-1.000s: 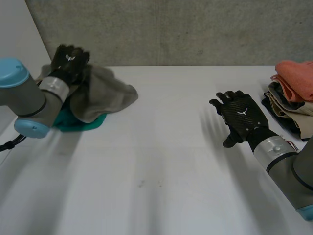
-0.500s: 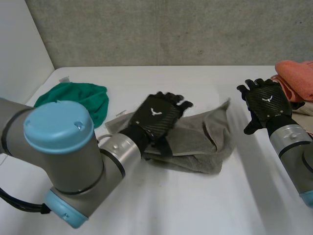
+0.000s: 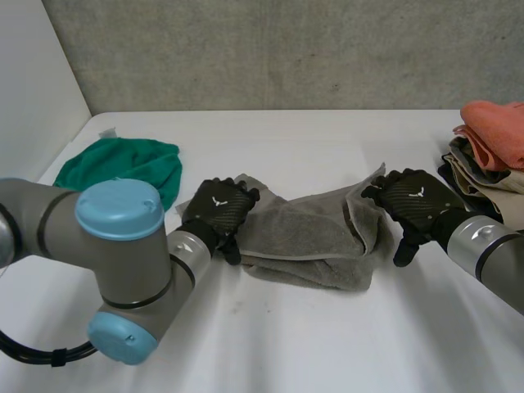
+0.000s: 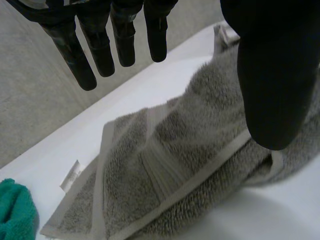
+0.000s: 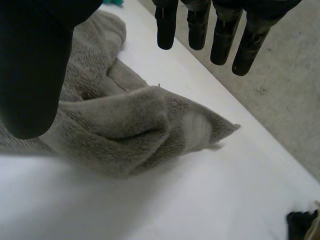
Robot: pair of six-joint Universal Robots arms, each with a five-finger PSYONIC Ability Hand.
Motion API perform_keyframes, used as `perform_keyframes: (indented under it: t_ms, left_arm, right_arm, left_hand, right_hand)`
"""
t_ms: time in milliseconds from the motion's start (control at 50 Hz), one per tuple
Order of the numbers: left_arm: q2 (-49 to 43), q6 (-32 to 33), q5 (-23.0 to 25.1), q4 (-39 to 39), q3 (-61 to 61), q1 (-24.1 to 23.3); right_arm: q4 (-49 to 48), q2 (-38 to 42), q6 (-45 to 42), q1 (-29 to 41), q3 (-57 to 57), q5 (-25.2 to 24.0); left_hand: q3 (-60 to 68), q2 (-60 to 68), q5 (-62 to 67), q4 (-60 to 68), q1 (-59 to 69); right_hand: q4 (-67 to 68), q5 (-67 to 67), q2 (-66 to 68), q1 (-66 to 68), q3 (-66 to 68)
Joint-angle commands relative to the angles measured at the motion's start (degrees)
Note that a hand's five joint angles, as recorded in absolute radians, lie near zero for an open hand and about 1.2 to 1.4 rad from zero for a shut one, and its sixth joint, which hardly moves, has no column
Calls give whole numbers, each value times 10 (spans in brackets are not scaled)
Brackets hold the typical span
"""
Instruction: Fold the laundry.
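As their straight fingers grip nothing, I see left hand (image 3: 217, 209) and right hand (image 3: 413, 201) palm-down at opposite ends of grey towel (image 3: 311, 237)

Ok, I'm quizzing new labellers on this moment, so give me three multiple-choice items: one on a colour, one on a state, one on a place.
1. What colour is the top piece of the stack? A orange; B blue; C white.
2. How does the towel lie? A spread flat; B folded square; C bunched between the left hand and the right hand.
3. Where is the green cloth? A on the stack; B at the table's left rear, by the left arm; C under the right hand.

Answers: A, the head view shows an orange piece on top of the pile. C, the towel is a wrinkled heap with a hand at each end. B, the cloth lies behind the left arm, far from the stack.
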Motion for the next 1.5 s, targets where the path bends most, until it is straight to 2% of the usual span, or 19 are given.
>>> perform_keyframes:
  t_ms: [20, 100, 200, 280, 500, 540, 620, 720, 840, 860, 920, 1040, 1120, 1140, 1160, 1180, 1220, 1340, 1500]
  left_arm:
    - [-48, 61, 1, 4, 42, 17]
    - [-75, 82, 1, 3, 68, 22]
    - [-97, 90, 1, -3, 91, 23]
    - [-104, 90, 2, -3, 97, 23]
    - [-110, 89, 1, -4, 96, 24]
    - [-106, 87, 0, -3, 95, 27]
    - [-101, 86, -1, -3, 95, 33]
    - [-92, 88, -1, -4, 96, 36]
    - [-57, 81, -3, -4, 83, 43]
    - [-51, 81, -3, -5, 79, 45]
    - [-29, 83, 0, -5, 52, 56]
    - [-19, 84, 10, -4, 21, 58]
    - [-23, 86, 32, -4, 10, 59]
    - [-24, 86, 37, -4, 10, 60]
    - [-25, 85, 46, -4, 10, 61]
    - [-26, 85, 50, -4, 10, 62]
    - [-26, 85, 58, -3, 11, 62]
    - [-55, 85, 64, -1, 32, 65]
    - [-88, 86, 78, -3, 66, 66]
  right_arm:
    - [-50, 26, -116, 4, -13, -5]
    - [-54, 56, -177, 5, -65, -8]
    - [-48, 114, -211, 8, -134, -18]
    - [-27, 161, -219, 10, -184, -36]
    - [15, 256, -226, 26, -273, -67]
    - [14, 265, -226, 25, -279, -70]
    - [14, 276, -226, 25, -291, -83]
    - [20, 288, -224, 24, -308, -88]
    - [27, 254, -212, 23, -299, -81]
    - [29, 246, -208, 22, -296, -80]
    - [41, 213, -193, 19, -278, -76]
    - [44, 125, -132, 19, -219, -70]
    - [48, 96, -111, 17, -188, -66]
    - [49, 95, -109, 17, -182, -65]
    - [48, 94, -107, 17, -178, -64]
    - [47, 89, -106, 17, -165, -61]
    - [46, 87, -106, 19, -152, -54]
    - [42, 84, -109, 19, -113, -26]
    - [36, 84, -110, 15, -89, -24]
  left_hand:
    - [64, 63, 60, 62, 62]
    - [90, 90, 87, 89, 89]
    - [131, 130, 127, 130, 130]
    - [215, 214, 211, 214, 214]
    - [618, 617, 615, 617, 617]
    - [620, 619, 617, 619, 619]
    - [620, 619, 617, 619, 619]
    - [620, 619, 617, 619, 619]
    - [620, 619, 617, 619, 619]
    - [554, 553, 550, 553, 553]
    - [156, 155, 152, 155, 155]
    - [134, 133, 131, 133, 133]
    - [143, 142, 139, 141, 142]
    - [146, 145, 142, 145, 145]
    - [148, 147, 144, 146, 147]
    - [149, 148, 146, 148, 148]
    - [149, 148, 146, 148, 148]
    - [158, 157, 154, 157, 157]
    - [173, 172, 169, 172, 172]
  right_hand:
    - [-11, -10, -2, 10, 4]
    - [-13, -12, -4, 8, 2]
    - [-11, -10, -2, 10, 4]
    - [-8, -7, 1, 13, 7]
    - [41, 42, 50, 62, 56]
    - [71, 72, 80, 92, 86]
    - [192, 193, 201, 213, 207]
    - [662, 663, 670, 683, 677]
    - [663, 664, 672, 684, 678]
    - [663, 664, 672, 684, 678]
    - [663, 664, 672, 684, 678]
    - [663, 664, 672, 684, 678]
    - [634, 635, 642, 655, 648]
    - [483, 485, 492, 504, 498]
    - [392, 393, 401, 413, 407]
    - [230, 231, 238, 251, 244]
    - [156, 157, 165, 177, 171]
    - [132, 133, 141, 153, 147]
    - [132, 133, 141, 153, 147]
